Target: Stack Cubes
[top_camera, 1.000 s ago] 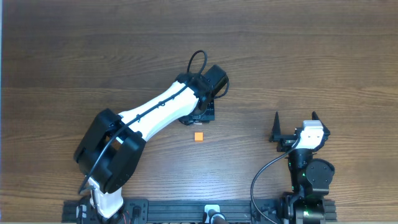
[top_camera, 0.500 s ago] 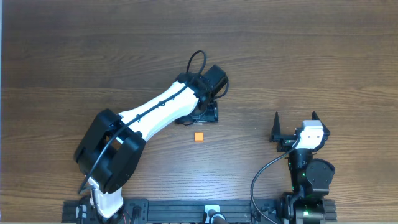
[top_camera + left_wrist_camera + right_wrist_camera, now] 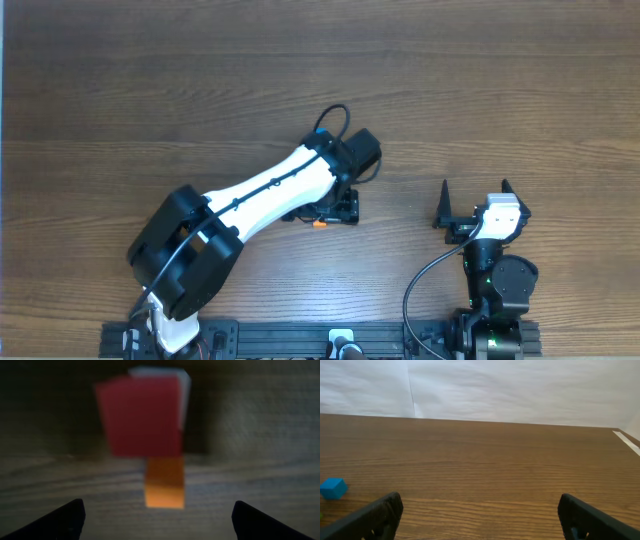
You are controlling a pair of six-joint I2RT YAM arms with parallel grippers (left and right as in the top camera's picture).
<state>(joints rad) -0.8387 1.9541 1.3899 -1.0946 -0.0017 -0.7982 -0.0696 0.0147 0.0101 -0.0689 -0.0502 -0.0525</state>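
Observation:
My left gripper [image 3: 335, 212] hangs open over the middle of the table. In the left wrist view its gripper [image 3: 159, 506] has both fingers spread wide, with the small orange cube [image 3: 165, 482] lying on the wood between and just ahead of them. From above, the orange cube [image 3: 318, 223] peeks out at the gripper's edge. Beyond it stands a red cube [image 3: 140, 415], with a pale blue edge [image 3: 186, 384] showing behind it; I cannot tell if one rests on the other. My right gripper [image 3: 475, 190] sits open near its base, holding nothing. A blue cube [image 3: 332, 488] lies at the left edge of the right wrist view.
The dark wooden table [image 3: 150, 90] stretches bare around the arms. A white wall [image 3: 520, 390] rises behind the table's far edge in the right wrist view. The left arm's white link [image 3: 260, 190] crosses the table's middle.
The left arm has swung toward the near side, bringing its gripper from behind the orange cube to right over it. The right arm has kept still.

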